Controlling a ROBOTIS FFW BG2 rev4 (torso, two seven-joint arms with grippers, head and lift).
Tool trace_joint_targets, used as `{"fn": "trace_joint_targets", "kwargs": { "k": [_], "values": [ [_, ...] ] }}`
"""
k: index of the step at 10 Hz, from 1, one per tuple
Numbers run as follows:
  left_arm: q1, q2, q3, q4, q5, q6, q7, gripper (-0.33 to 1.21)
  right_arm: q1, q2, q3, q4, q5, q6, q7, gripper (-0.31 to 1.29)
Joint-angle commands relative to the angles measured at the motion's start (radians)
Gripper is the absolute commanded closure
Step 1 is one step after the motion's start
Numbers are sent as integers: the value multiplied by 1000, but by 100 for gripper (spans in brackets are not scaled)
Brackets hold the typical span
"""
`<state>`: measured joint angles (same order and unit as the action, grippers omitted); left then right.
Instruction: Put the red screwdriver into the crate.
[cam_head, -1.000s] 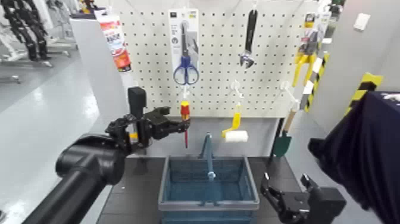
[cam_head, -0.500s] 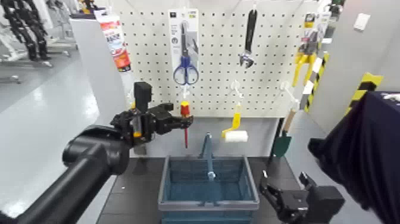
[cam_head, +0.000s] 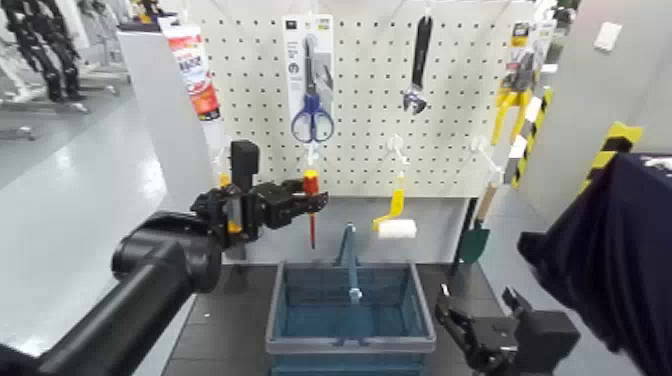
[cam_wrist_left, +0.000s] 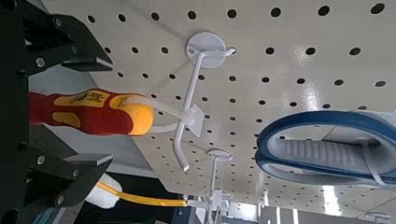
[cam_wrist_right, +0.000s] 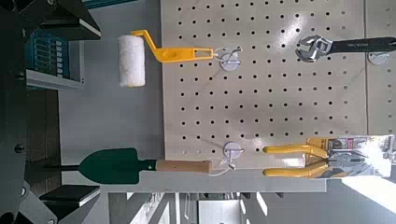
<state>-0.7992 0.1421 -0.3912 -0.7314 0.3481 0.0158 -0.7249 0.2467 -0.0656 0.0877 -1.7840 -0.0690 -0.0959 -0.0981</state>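
White pegboard (cam_head: 360, 100) above a dark desk (cam_head: 215, 320); red screwdriver (cam_head: 311, 205) hangs vertical, tip down, above the crate (cam_head: 350, 310); left gripper (cam_head: 312, 200) open around its handle; right gripper (cam_head: 462, 335) open beside the crate.

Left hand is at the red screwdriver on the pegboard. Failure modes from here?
1. The left hand has its fingers either side of the red screwdriver handle, not visibly clamped; a poor close could drop it.
2. It hangs on a white hook; a straight pull may snag.
3. The crate has an upright handle below, which a release could hit.

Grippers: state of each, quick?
Left gripper: open, fingers straddling the red screwdriver hanging at the pegboard.
Right gripper: open, empty, low beside the crate.
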Motion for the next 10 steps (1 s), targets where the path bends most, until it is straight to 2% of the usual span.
{"fn": "trace_joint_targets", "kwargs": {
  "k": [1, 4, 5, 10],
  "values": [
    [2, -4, 11, 13, 0, 0, -1, 107, -1, -2, -2, 0, 0, -1, 1, 14],
    [17, -6, 21, 3, 0, -7, 2, 119, 0, -3, -3, 0, 0, -1, 3, 14],
    [29, -6, 29, -22, -9, -8, 2, 119, 0, -5, -5, 0, 0, -1, 3, 14],
    [133, 17, 84, -241, -40, 69, 1, 119, 2, -5, -8, 3, 2, 2, 3, 14]
  ]
}}
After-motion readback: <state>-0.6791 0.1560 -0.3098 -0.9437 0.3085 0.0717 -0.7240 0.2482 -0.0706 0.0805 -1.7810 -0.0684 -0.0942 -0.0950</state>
